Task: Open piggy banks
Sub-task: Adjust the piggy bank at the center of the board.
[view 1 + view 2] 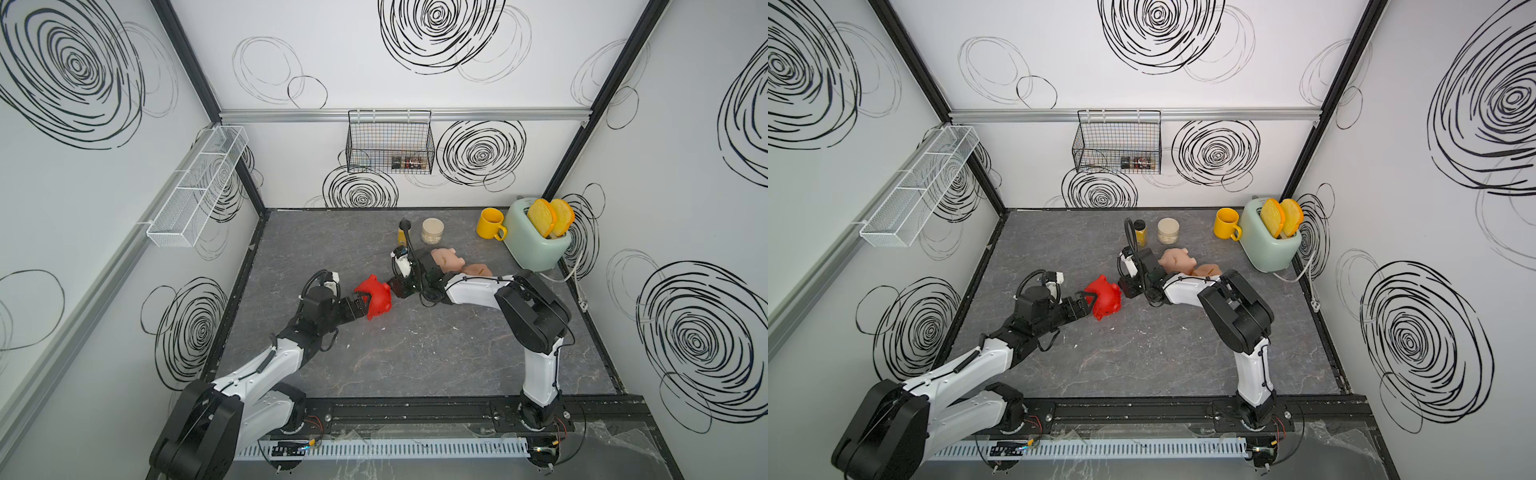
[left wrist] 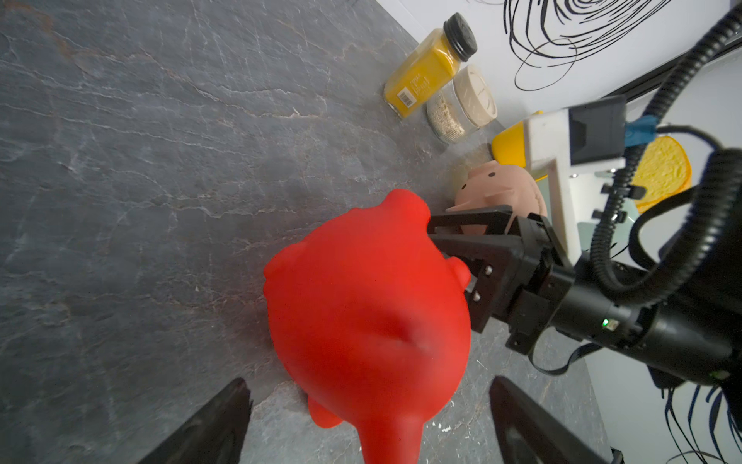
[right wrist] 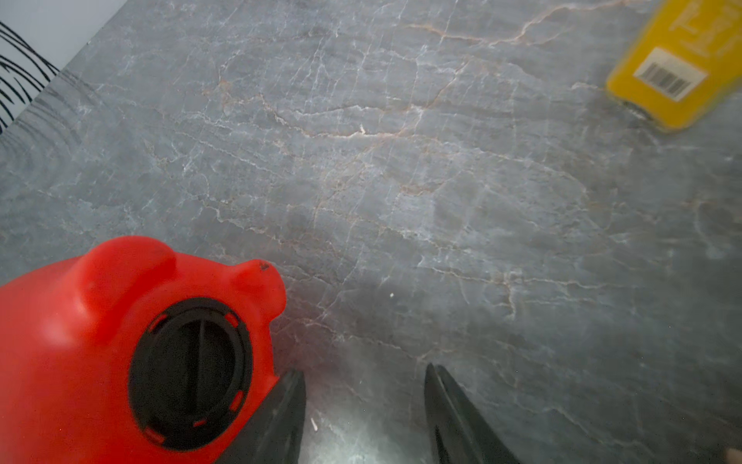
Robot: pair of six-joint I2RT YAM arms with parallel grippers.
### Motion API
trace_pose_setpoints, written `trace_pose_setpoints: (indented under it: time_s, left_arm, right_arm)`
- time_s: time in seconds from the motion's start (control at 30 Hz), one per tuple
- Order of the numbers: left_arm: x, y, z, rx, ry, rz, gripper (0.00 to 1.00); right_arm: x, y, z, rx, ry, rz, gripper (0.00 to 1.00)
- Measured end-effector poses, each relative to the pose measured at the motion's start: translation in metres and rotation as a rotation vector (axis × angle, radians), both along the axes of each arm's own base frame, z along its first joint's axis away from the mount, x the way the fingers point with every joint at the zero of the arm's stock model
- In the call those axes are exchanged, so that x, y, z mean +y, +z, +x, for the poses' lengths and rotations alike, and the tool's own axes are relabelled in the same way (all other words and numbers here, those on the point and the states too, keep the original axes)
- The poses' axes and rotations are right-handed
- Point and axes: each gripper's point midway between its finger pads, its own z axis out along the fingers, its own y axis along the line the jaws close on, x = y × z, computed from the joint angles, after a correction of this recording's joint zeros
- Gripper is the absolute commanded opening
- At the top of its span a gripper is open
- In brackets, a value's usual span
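Red piggy bank [image 1: 376,297] lies tipped on its side near the middle of the grey marbled tabletop [image 1: 415,357], with its black belly plug [image 3: 190,373] turned toward my right gripper [image 3: 363,385]. That gripper's fingers stand apart over bare table and hold nothing, one of them right beside the pig's flank next to the plug. My left gripper [image 2: 367,383] reaches in from the opposite side, jaws spread wide around the pig's narrow end, with table showing between each finger and the red plastic. White walls [image 1: 332,62] scribbled with black swirls close in the cell on three sides. A black wire basket [image 1: 390,141] hangs on the back wall and a white mesh shelf [image 1: 195,187] on the side wall. Behind my right forearm sit the pale pink piggy bank [image 1: 446,258] and the peach-tan piggy bank [image 1: 478,270], touching or nearly so, and the arm hides part of the tan one. Farther back stand a yellow spice bottle [image 2: 425,68] and a jar with a beige lid [image 2: 465,102], just beside each other. In the far corner are a yellow mug [image 1: 490,223] and a mint-green toaster [image 1: 536,245] holding two bread slices [image 1: 550,216].
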Motion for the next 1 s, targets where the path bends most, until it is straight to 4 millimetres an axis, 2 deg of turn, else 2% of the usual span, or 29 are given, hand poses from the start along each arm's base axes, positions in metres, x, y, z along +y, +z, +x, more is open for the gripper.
trace_pose_setpoints:
  time_s: [0.27,0.6,0.87,1.0]
  left_arm:
    - [-0.004,0.001,0.01,0.01,-0.002,0.003,0.96]
    - [-0.005,-0.003,0.02,0.026,0.0,0.009,0.96]
    - [0.012,-0.001,0.033,0.003,0.071,0.038,0.96]
    - [0.018,0.008,0.04,-0.043,0.097,0.039,0.96]
  right_arm:
    - [0.005,-0.003,-0.009,0.001,0.026,-0.009,0.54]
    - [-0.017,-0.005,-0.037,0.032,0.004,-0.018,0.54]
    - [-0.01,0.001,-0.05,0.039,0.012,0.012,0.54]
    - [-0.005,0.003,-0.053,0.043,0.017,0.028,0.54]
